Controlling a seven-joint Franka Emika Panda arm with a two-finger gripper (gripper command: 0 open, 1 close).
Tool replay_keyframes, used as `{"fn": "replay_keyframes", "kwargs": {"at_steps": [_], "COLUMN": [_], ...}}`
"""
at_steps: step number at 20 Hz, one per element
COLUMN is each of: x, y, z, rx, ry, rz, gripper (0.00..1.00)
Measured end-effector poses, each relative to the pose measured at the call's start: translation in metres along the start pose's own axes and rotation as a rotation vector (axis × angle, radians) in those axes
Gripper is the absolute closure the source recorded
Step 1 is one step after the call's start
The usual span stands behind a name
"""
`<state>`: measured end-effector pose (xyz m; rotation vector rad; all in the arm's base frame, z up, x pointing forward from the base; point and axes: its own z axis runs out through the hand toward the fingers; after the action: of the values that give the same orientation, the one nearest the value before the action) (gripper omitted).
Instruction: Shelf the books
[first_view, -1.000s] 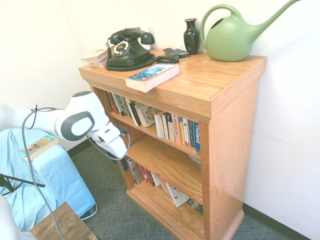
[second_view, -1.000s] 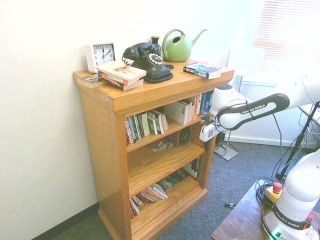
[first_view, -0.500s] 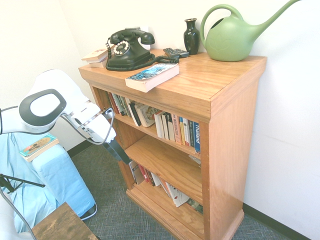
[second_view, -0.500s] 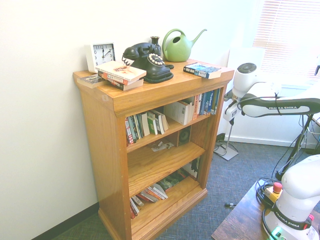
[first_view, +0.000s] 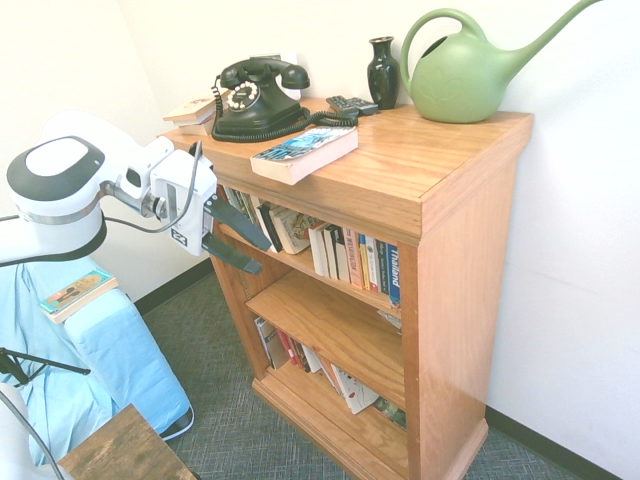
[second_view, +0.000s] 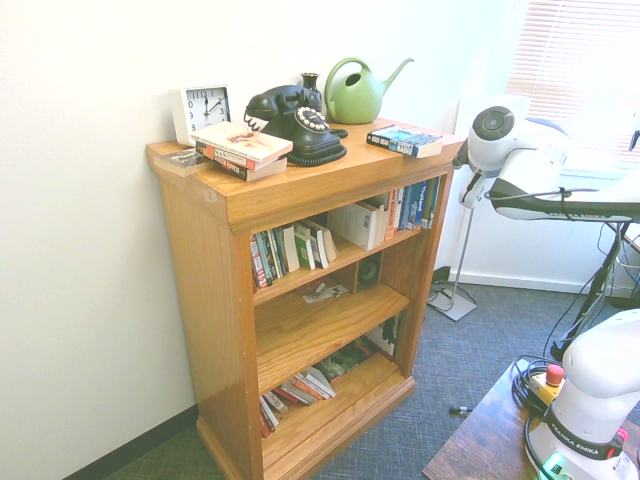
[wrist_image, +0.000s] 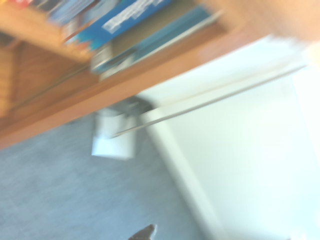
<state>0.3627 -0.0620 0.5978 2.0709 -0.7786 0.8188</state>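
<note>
Honey-coloured wood fills the first exterior view: a three-tier wooden bookcase stands against the white wall. On its top, at about ten o'clock from the middle, lies a thick paperback with a blue-and-black glossy cover, flat, cream page edges facing out, one end reaching the front lip. Just behind it sits a black rotary telephone, with a small stack of pale books at its nine o'clock. A dark slim vase and a green plastic watering can stand along the back edge. The white arm's gripper comes in from nine o'clock, its two black fingers spread wide and empty, angled down toward the top shelf's row of upright books, not touching them. Another book lies on a light-blue cloth at seven o'clock.

Second exterior view now: the same blue-covered paperback rests at the top's three o'clock end, and a white square clock stands at ten o'clock. The arm hangs at three o'clock of the bookcase; its fingers are hidden here.

Wrist view, heavily blurred: blue book spines run at twelve o'clock above a wooden edge, grey carpet at seven o'clock.
</note>
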Motion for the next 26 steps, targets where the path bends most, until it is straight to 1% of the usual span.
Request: {"fn": "replay_keyframes", "kwargs": {"at_steps": [4, 10, 14, 18, 23, 26], "x": [-0.001, 0.001, 0.005, 0.01, 0.023, 0.029], "y": [-0.013, -0.03, -0.049, -0.072, -0.103, -0.112], "z": [-0.009, -0.023, -0.032, -0.037, -0.036, -0.043], "rx": [-0.069, -0.143, -0.199, -0.209, -0.235, -0.255], "ry": [0.1, 0.198, 0.225, 0.246, 0.233, 0.229], "rz": [-0.072, -0.137, -0.147, -0.153, -0.14, -0.132], "gripper": [0.0, 0.0, 0.0, 0.0, 0.0, 0.0]}}
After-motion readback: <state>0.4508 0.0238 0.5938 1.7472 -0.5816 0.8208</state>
